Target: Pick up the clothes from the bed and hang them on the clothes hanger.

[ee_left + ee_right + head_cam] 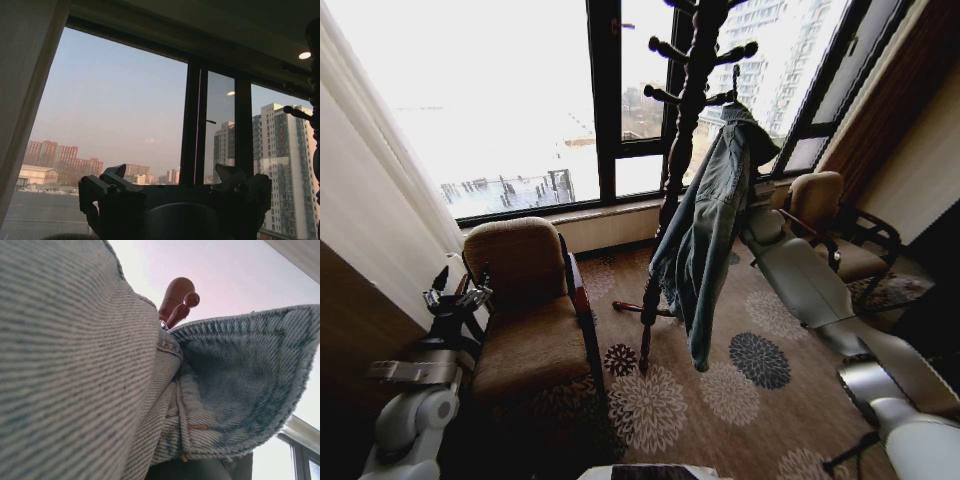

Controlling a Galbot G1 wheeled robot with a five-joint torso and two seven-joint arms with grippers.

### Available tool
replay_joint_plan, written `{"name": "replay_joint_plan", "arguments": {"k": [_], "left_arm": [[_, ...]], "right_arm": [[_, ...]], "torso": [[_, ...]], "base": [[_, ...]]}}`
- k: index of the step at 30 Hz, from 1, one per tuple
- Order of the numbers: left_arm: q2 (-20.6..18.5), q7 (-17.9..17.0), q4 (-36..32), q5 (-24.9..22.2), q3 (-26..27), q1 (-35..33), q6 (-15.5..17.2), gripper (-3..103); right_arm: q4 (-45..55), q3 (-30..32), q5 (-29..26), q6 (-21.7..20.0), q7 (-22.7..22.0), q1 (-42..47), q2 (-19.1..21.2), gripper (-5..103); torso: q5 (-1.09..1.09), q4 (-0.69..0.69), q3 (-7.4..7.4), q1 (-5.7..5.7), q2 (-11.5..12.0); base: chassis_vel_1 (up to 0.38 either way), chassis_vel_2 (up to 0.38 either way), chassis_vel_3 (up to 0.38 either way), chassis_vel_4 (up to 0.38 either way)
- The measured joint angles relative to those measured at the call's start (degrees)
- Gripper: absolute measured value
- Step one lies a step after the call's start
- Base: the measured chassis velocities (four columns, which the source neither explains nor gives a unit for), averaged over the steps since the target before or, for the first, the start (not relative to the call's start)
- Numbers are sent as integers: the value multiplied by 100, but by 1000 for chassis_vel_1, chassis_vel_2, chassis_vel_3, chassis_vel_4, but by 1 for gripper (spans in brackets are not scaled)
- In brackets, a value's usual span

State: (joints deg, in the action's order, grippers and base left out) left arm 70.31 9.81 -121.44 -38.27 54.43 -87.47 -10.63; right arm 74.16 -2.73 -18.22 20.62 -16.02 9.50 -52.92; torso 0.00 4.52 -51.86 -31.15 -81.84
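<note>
The clothes, a light-blue denim jacket, hang from my right gripper beside the upper pegs of a dark wooden coat stand in front of the window. A thin dark hook sticks up above the collar; the rest of the clothes hanger is covered by the denim. My right arm reaches up to the jacket's collar side, and its gripper is behind the cloth. In the right wrist view the denim collar is very close, with a wooden peg just beyond. My left gripper is open and holds nothing, low beside an armchair. The bed is out of view.
The brown armchair stands left of the coat stand, and a second chair stands right of it behind my right arm. A tall window fills the back wall, with a curtain at the left. Patterned carpet lies around the stand's base.
</note>
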Motion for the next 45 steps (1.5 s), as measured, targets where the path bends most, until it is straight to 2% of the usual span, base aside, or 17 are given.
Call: {"name": "replay_joint_plan", "arguments": {"k": [45], "left_arm": [[-22, 62, 176, -16, -11, 73, -31, 100]], "right_arm": [[-890, 124, 115, 163, 139, -244, -158, 17]], "torso": [[0, 0, 0, 0, 0]], "base": [[0, 0, 0, 0]]}}
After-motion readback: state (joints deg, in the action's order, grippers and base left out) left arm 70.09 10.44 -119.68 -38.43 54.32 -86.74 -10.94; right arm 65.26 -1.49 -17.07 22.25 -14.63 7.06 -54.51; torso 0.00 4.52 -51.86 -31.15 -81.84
